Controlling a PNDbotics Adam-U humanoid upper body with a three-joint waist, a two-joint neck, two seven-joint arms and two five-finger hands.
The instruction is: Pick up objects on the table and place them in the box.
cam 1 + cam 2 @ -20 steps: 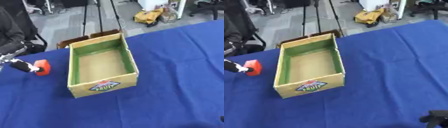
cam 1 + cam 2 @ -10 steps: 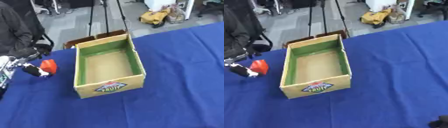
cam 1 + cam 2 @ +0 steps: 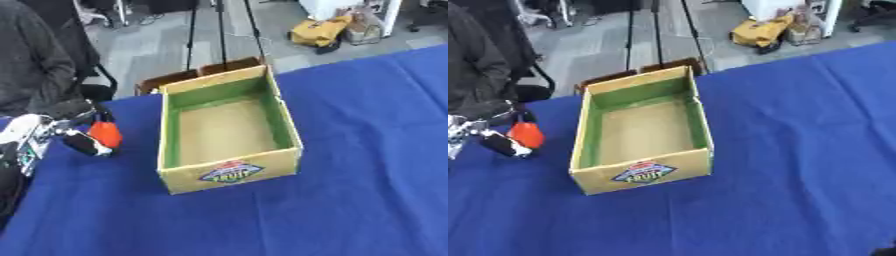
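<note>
An open cardboard box (image 3: 231, 171) with green inner walls and a fruit label on its front stands in the middle of the blue table (image 3: 350, 200); nothing shows inside it. To its left, my left hand (image 3: 77, 142) is shut on a small red-orange object (image 3: 105, 134), held just above the cloth a short way from the box's left wall. Only a dark sliver of my right hand (image 3: 884, 253) shows, at the lower right corner of the right eye view.
A person in dark clothes (image 3: 35, 60) sits beyond the table's far left edge. A brown flap (image 3: 197, 75) sticks out behind the box. Tripod legs and a yellow bag (image 3: 322, 31) stand on the floor beyond.
The whole picture has shifted, so the camera moved. My left hand has come down around the red-orange object beside the box, as far from its left wall as before. The right hand is now almost out of view.
</note>
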